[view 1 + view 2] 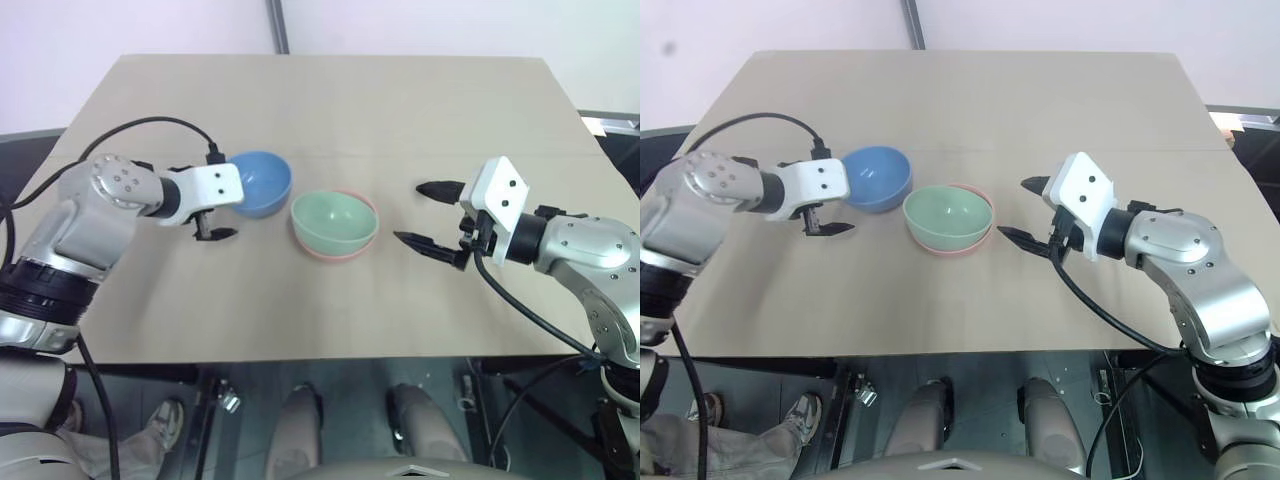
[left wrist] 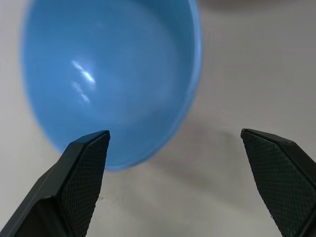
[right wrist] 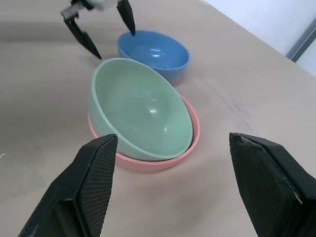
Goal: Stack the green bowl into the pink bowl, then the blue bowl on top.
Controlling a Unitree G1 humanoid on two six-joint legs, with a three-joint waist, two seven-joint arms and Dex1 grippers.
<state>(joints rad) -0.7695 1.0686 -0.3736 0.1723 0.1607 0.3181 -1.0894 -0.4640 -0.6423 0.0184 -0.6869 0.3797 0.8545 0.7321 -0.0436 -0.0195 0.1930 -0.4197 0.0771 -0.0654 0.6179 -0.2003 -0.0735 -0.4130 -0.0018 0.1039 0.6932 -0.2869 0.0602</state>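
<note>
The green bowl [image 1: 335, 220] sits nested in the pink bowl [image 1: 342, 255] at the middle of the table, tipped a little so the pink rim [image 3: 195, 129] shows on one side. Just left of the pair stands the blue bowl [image 1: 262, 183], upright on the table. My left gripper [image 2: 175, 143] is open and points down at the blue bowl's near-left rim, with one finger over the rim and nothing held. My right gripper [image 1: 410, 212] is open and empty, a short way to the right of the stacked bowls and apart from them.
The beige table [image 1: 330, 100] stretches bare behind the bowls and to both sides. Its near edge [image 1: 300, 358] runs just below my arms. A person's shoe [image 1: 163, 423] shows on the floor below the table at the lower left.
</note>
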